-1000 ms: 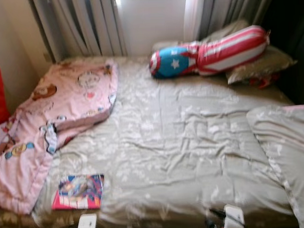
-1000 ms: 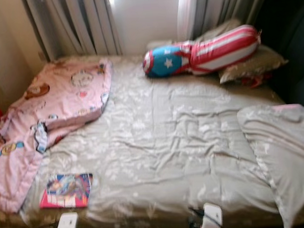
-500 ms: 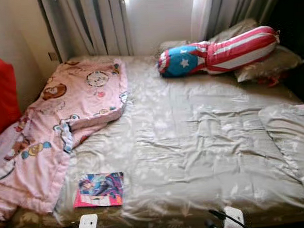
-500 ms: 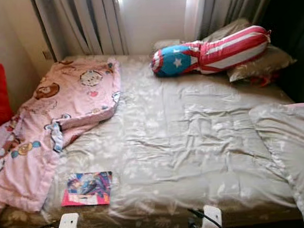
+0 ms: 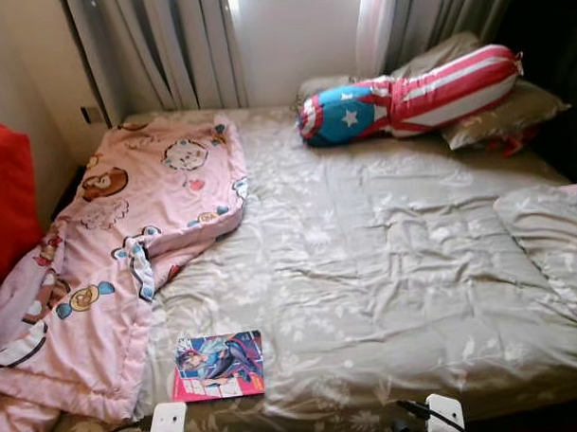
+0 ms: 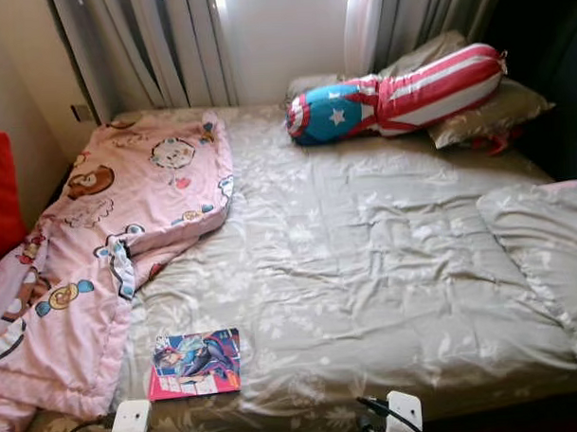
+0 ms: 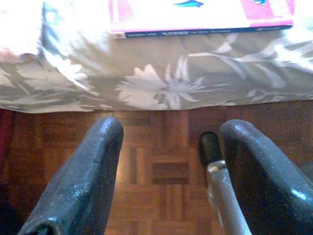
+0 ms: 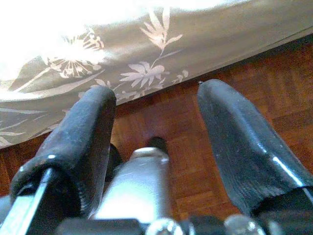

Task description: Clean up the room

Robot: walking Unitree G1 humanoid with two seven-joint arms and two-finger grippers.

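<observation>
Two grippers hang low for you: left gripper [image 7: 168,147] and right gripper [image 8: 156,127], fingers spread and empty over wood floor [image 7: 161,166]. You see the comic book [image 5: 219,366] at lower left on the bed [image 5: 385,260], beside the pink blanket [image 5: 110,251].

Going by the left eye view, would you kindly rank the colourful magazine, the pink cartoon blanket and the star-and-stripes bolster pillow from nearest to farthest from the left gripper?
1. Colourful magazine: at the bed's near edge, just beyond the left gripper.
2. Pink cartoon-print blanket: crumpled along the bed's left side, reaching further back.
3. Red, white and blue star-and-stripes bolster pillow: at the far right, by the curtains.
</observation>
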